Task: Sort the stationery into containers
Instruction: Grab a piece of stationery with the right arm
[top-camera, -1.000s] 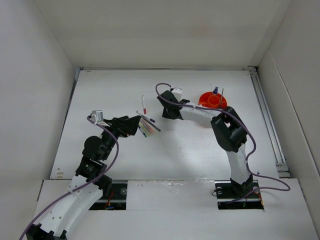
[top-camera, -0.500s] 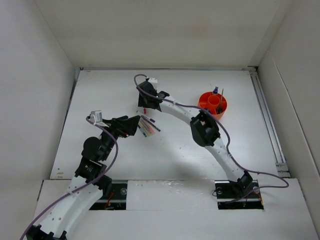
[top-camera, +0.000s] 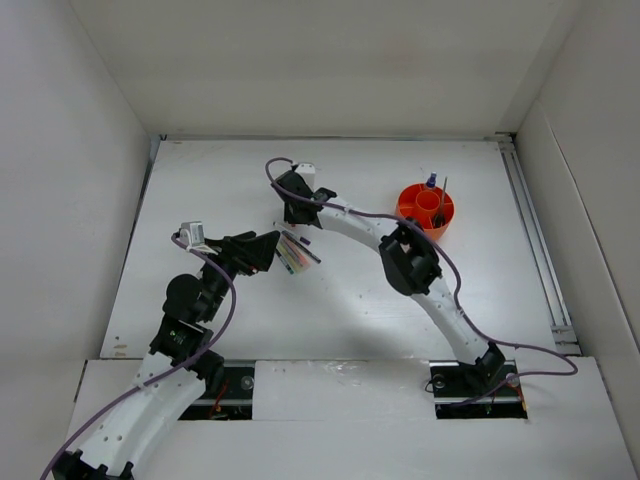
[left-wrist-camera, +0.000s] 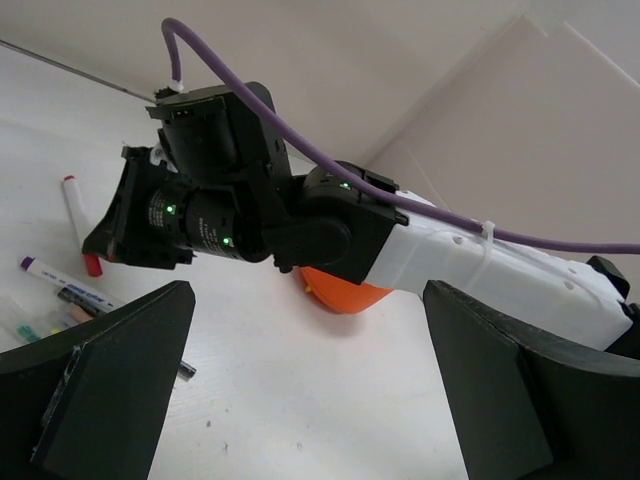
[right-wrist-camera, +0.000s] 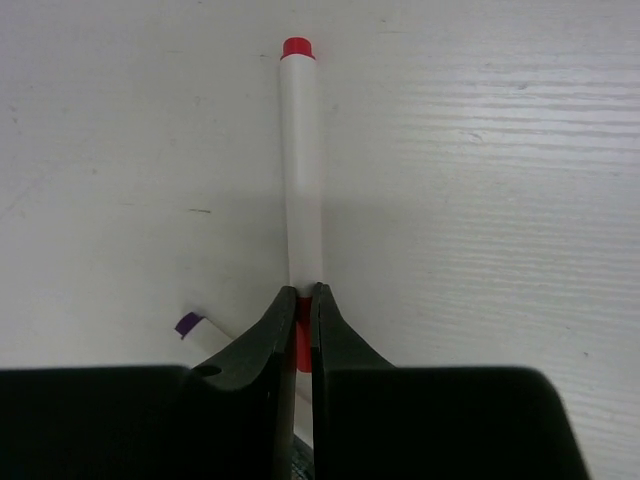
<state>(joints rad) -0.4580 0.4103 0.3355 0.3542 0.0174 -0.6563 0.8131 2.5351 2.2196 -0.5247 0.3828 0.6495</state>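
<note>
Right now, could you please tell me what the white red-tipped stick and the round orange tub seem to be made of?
White red-tipped stick: probably smooth plastic, satin; even white barrel, red ends.
Round orange tub: likely moulded plastic; uniform bright colour, thin inner dividers; sheen unclear.

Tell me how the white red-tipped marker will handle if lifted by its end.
Probably stiff and light: the white marker looks like a thin, straight plastic barrel. The right gripper pinches one red end only, so it may pivot in the grip. Its body looks round, so it likely rolls if dropped.
</note>
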